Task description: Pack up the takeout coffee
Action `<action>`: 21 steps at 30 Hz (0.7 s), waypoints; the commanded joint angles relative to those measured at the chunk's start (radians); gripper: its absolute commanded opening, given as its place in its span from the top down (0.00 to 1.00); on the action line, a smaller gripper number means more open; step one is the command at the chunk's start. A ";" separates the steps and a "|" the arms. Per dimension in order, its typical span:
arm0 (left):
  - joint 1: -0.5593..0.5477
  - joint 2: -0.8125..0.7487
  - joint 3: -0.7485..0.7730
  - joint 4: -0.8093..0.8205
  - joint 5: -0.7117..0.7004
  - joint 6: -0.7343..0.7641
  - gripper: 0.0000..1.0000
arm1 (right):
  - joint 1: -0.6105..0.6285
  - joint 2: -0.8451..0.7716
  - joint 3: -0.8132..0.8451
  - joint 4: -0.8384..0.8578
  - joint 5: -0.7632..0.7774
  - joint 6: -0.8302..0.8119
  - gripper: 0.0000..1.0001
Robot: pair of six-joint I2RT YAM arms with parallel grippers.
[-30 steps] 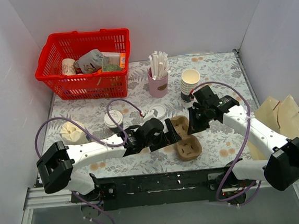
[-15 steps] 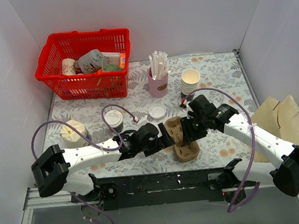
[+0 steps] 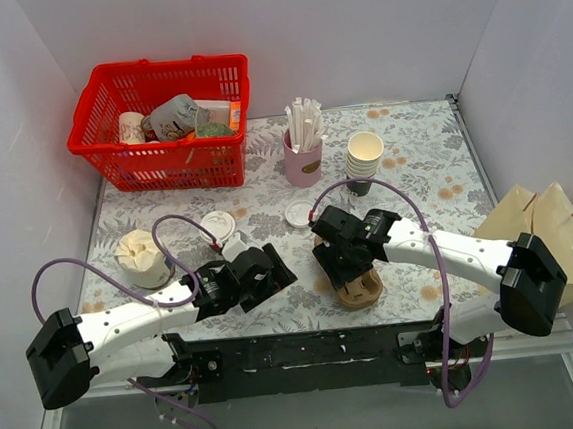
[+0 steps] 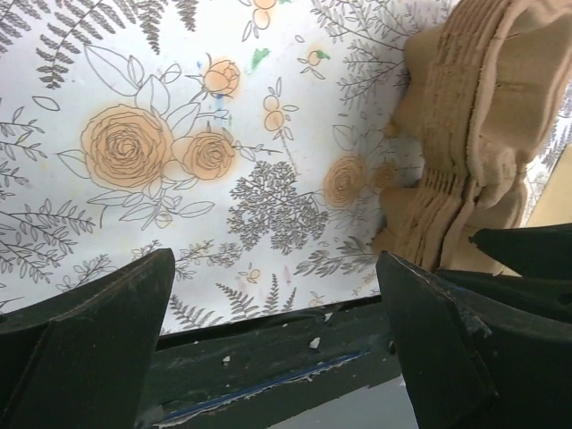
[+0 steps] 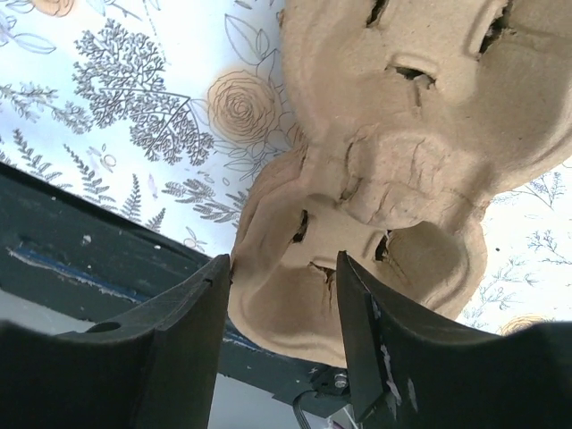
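Right end effector [image 3: 337,258] over pulp carrier [image 3: 361,289], floral tablecloth [image 3: 432,152], white walls [image 3: 351,28]

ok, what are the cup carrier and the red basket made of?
Cup carrier: looks like moulded paper pulp, matte tan, with a rough fibrous surface and torn slits. Red basket: probably plastic, slightly glossy, with uniform red lattice walls.

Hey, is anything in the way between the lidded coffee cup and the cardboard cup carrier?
Yes. The left hand hovers over the table roughly between the coffee cup and the cup carrier, and the right hand hangs over the carrier's far part.
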 commanded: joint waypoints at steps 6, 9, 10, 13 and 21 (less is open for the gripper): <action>0.003 -0.013 -0.016 0.006 0.004 -0.016 0.02 | 0.006 0.037 0.022 0.049 0.031 0.076 0.49; 0.003 0.006 -0.001 0.011 0.008 0.001 0.02 | 0.004 0.043 0.014 0.038 0.029 0.086 0.59; 0.003 0.007 0.002 0.014 0.011 0.009 0.02 | 0.004 0.045 0.014 0.035 0.028 0.090 0.63; 0.003 0.012 0.005 0.052 0.028 0.030 0.02 | 0.003 0.034 0.002 0.048 0.003 0.097 0.77; 0.001 0.084 -0.011 0.287 0.182 0.171 0.02 | -0.013 -0.033 0.028 0.052 -0.032 0.143 0.99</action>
